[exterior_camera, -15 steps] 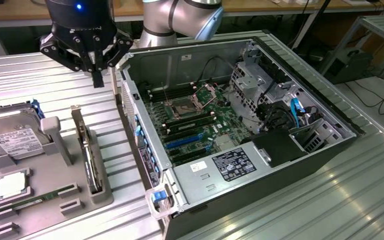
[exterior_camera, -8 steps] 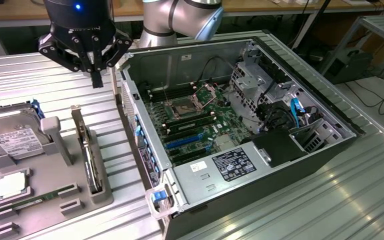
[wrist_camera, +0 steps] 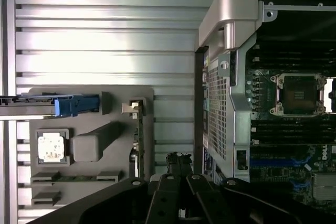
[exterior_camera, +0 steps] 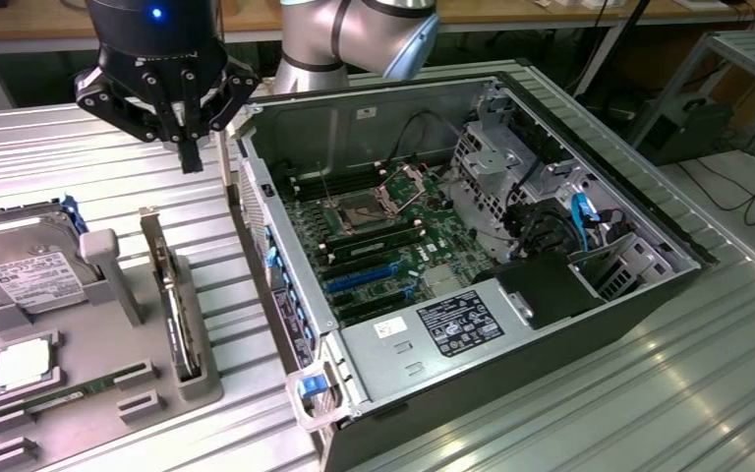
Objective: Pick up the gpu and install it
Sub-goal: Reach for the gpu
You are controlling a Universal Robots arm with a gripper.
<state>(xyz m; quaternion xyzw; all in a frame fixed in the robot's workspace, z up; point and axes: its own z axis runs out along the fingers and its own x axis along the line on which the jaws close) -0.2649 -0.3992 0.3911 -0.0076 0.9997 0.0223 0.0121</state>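
The gpu (exterior_camera: 176, 300) stands on edge in a slot of the grey holder tray (exterior_camera: 102, 261), showing as a thin upright card with a silver end. From the wrist camera the gpu (wrist_camera: 139, 141) is a narrow green strip in that holder tray (wrist_camera: 118, 103). My gripper (exterior_camera: 192, 159) hangs above the ribbed table, beyond the gpu's far end, between the tray and the open computer case (exterior_camera: 483, 256). Its black fingers (wrist_camera: 177, 160) are pressed together and hold nothing.
On the same tray lie a hard drive (exterior_camera: 30, 277) with a white label, a square processor chip (exterior_camera: 21, 366) and a thin RAM stick (exterior_camera: 83, 393). The case's motherboard (exterior_camera: 391, 246) lies exposed, with its processor socket (wrist_camera: 299, 94) and blue slots (exterior_camera: 358, 280).
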